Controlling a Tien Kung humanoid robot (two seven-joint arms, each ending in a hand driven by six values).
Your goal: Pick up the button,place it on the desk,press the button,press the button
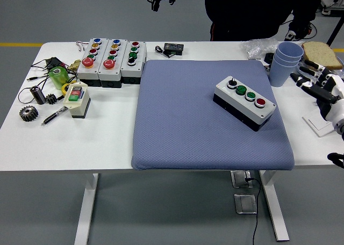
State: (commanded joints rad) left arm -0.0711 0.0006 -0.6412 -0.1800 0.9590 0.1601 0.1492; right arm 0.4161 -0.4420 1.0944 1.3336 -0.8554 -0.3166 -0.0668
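My right hand point(322, 86) sits at the table's three o'clock edge, its fingers point(307, 72) spread loosely and holding nothing. My left arm is out of my view. Just beside the hand, toward eleven o'clock, I see a stack of blue cups point(285, 62); I cannot tell what, if anything, is in the top cup. A slice of bread point(321, 53) lies just beyond them at one o'clock from the hand. At nine o'clock from the hand, the button box point(245, 102) rests tilted on the blue mat point(183, 121), well apart from the hand; it carries a black knob, two green buttons and a red one. Three more button boxes point(113, 59) stand together at the white table's point(107, 143) ten o'clock, with a small yellow-topped box point(77, 100) and gears point(28, 113) near them.
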